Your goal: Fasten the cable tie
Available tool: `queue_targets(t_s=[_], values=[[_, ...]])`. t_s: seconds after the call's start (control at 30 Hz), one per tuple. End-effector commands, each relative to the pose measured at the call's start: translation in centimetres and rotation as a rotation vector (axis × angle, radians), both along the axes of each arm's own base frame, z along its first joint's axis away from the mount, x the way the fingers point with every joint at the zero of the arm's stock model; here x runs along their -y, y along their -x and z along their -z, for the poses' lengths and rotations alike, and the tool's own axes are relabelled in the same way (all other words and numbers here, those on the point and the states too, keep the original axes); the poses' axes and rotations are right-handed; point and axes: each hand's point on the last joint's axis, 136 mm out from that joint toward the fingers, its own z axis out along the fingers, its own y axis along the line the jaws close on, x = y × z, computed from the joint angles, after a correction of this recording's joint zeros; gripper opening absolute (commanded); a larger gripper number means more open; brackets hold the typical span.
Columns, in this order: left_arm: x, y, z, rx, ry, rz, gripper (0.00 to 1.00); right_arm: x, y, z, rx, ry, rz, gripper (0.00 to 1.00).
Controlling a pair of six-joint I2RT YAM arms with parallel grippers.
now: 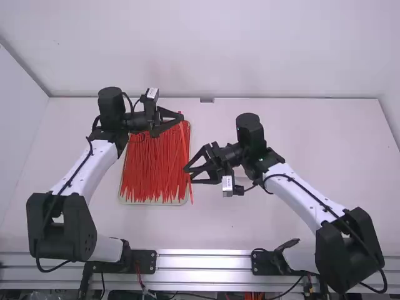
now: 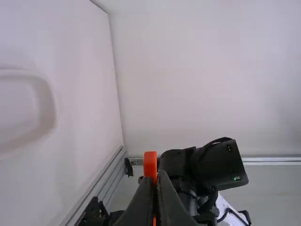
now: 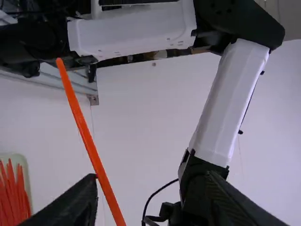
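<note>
I logged white table (image 1: pixel 312 137), surface flat. Pale tray (image 1: pixel 153 202) lay directly on it, left of middle. Tray carried heap of orange-red cable ties (image 1: pixel 153 169), laid roughly parallel.

A white table (image 1: pixel 300 125) stands against a plain white far wall (image 1: pixel 206 44); a metal rail (image 1: pixel 206 259) runs along its near edge.

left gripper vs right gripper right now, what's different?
The left gripper is shut on the orange cable tie; the right gripper is open, the tie running past one finger. The left gripper sits at the far end of the tray; the right gripper sits by its right edge. Both are black and two-fingered.
</note>
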Motion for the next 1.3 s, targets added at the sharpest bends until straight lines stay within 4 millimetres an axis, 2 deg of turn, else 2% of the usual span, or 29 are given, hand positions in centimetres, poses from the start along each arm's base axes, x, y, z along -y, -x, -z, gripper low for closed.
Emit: queue_targets(t_s=[0.0,0.3,0.57,0.8,0.9,1.0,1.27], values=[[0.11,0.14,-1.18,0.048,0.001,0.02,0.02,0.03,0.18,-0.84,-0.01,-0.006,-0.03,0.48],[0.1,0.12,-1.18,0.05,0.001,0.019,0.02,0.13,0.31,-0.39,-0.06,0.02,-0.029,0.38],[0.1,0.11,-1.12,0.069,-0.006,0.02,0.02,0.13,0.32,-0.36,-0.07,0.025,-0.029,0.35],[0.1,0.09,-1.13,0.07,-0.006,0.018,0.02,0.14,0.33,-0.32,-0.075,0.028,-0.029,0.2],[0.01,-0.17,-1.04,0.069,-0.011,0.003,0.02,0.16,0.37,-0.21,-0.083,0.033,-0.028,0.08],[-0.03,-0.3,-1.0,0.068,-0.014,-0.005,0.02,0.17,0.38,-0.19,-0.091,0.036,-0.029,0.0],[-0.01,-0.27,-0.92,0.069,-0.015,-0.004,0.02,0.15,0.36,-0.18,-0.091,0.037,-0.027,0.0]])
